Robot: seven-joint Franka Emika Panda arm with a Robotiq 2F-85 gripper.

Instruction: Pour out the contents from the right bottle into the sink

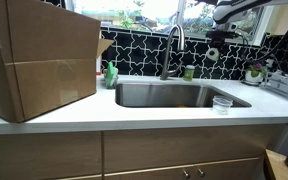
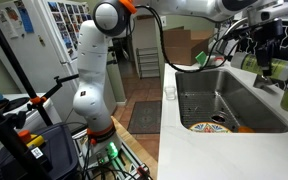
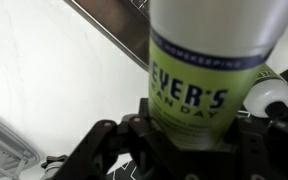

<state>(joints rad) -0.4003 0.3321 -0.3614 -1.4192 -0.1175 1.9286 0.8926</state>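
Note:
In the wrist view my gripper is shut on the right bottle. It is lime-green with a pale upper part, dark lettering on its label, and fills the space between the fingers. A white-capped green bottle lies just beside it. In both exterior views the gripper hangs high above the far side of the sink. The held bottle is hard to make out there. Another small green bottle stands behind the basin by the faucet.
A big cardboard box stands on the counter beside the sink, with a green soap bottle next to it. A clear plastic cup sits near the basin's other end. A plate lies in the basin. Plants and clutter line the backsplash.

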